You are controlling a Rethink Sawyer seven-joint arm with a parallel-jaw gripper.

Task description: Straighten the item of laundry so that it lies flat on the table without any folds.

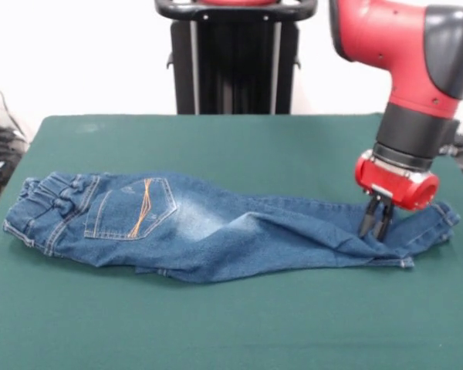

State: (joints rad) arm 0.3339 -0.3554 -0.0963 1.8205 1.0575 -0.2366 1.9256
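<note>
Jeans (201, 223) lie sideways across the green counter (231, 324), legs overlapped and creased, and with our gripper (376, 225) nearly pressed together on the cloth near the cuffs, we judge a pull could drag both layers, keeping the fold.

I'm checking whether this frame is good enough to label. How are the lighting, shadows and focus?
Front view: even, soft lighting; no glare on the table; only a thin shadow under the jeans; the whole picture slightly soft; the gripper tips dark against the denim, easy to separate.
</note>
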